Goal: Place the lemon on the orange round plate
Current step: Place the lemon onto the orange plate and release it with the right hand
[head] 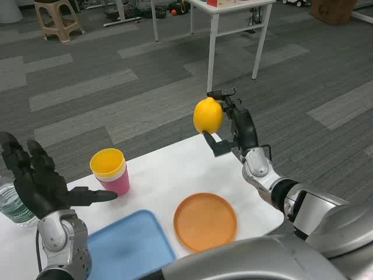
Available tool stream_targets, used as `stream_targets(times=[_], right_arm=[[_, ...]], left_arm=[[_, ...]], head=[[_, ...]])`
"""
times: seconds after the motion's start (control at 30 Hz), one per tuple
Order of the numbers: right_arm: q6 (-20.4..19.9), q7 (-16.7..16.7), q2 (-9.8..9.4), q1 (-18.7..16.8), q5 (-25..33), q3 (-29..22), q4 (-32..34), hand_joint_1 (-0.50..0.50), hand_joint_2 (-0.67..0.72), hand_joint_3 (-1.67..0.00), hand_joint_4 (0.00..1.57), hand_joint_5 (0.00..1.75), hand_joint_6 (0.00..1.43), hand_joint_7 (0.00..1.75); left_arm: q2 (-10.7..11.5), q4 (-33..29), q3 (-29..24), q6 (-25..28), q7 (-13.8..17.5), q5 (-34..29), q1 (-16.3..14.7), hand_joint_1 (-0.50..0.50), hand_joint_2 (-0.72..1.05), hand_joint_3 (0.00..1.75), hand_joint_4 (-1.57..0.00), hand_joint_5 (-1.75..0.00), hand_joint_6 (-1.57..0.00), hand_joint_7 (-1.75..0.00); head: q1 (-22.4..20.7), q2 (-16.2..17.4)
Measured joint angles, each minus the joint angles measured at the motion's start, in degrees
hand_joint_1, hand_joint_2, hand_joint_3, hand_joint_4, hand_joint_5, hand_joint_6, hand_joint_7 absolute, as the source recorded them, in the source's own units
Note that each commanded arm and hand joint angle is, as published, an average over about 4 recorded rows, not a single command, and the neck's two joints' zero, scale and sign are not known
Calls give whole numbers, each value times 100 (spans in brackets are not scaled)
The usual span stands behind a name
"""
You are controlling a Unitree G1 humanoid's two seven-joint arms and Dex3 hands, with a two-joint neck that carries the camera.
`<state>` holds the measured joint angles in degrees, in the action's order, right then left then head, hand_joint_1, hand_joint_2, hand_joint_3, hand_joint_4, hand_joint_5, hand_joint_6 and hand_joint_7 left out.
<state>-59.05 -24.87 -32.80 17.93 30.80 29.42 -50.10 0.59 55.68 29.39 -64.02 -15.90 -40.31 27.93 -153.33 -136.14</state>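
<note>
Lemon held aloft
The right hand [233, 131] grips the lemon [208, 115] above the tabletop [169, 175], beyond the plate [205, 221]; left hand [41, 186] hovers, fingers [93, 195] spread wide.

You see two forearms in brushed silver metal, rounded and segmented, each ending in a bulbous silver wrist housing with dark recessed fastener holes. The left hand [41, 186] is matte black throughout, with thick, blocky finger segments, and a thin black cable runs down beside its wrist; the right hand [236, 131] is the same matte black, with a slim open frame and small exposed mechanical parts at its top. On the right arm you can note a black ring between the silver wrist section and the larger silver forearm shell, with a small blue detail at that joint.
</note>
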Motion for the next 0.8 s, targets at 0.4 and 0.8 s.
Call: stream_targets(times=[0.4, 0.8], right_arm=[[-132, -452, -304, 179, -3, 517, -158, -20, -35, -143, 63, 131, 34, 112], [-137, -427, -313, 179, 8, 551, -157, -20, -35, -143, 63, 128, 34, 113]], left_arm=[[-197, -52, -198, 7, -7, 91, 50, -50, -72, 9, 0, 0, 0, -7], [-197, -52, -198, 7, -7, 91, 50, -50, -72, 9, 0, 0, 0, -7]], head=[[-49, -213], [-114, 202]])
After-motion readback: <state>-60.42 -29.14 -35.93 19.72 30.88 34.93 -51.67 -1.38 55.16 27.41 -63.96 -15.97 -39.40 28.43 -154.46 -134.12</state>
